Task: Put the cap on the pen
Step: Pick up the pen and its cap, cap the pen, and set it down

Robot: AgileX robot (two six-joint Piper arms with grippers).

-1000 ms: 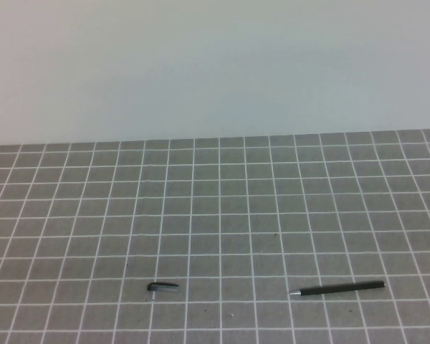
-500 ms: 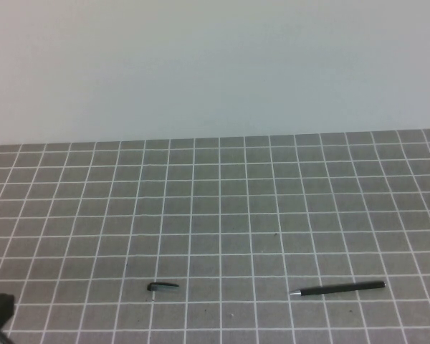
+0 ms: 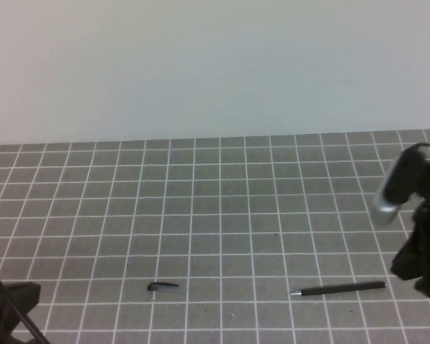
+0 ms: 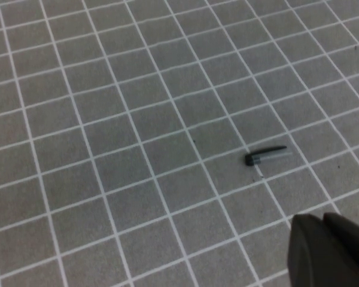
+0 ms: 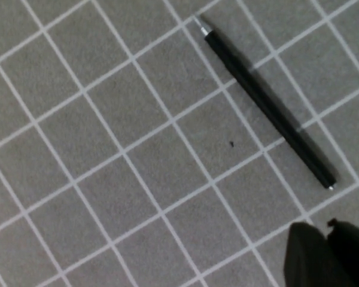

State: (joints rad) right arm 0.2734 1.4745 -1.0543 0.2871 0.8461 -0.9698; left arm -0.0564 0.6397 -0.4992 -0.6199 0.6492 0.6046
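High view: left hand point(image 3: 18, 299) left of cap point(image 3: 163, 286), right hand point(image 3: 418, 272) beside pen point(image 3: 337, 289); closure cannot be told. Grasp pen mid-barrel, tip exposed.

Count of items on one gridded mat point(image 3: 222, 186):

- One pen point(image 3: 337, 289), lying flat with its tip bare.
- One pen cap point(image 3: 163, 287), loose, well apart from the pen on its tip side.
- Two grippers. The right gripper point(image 3: 419, 266) is just beyond the pen's blunt end. The left gripper point(image 3: 8, 304) is past the cap, farthest from the pen.
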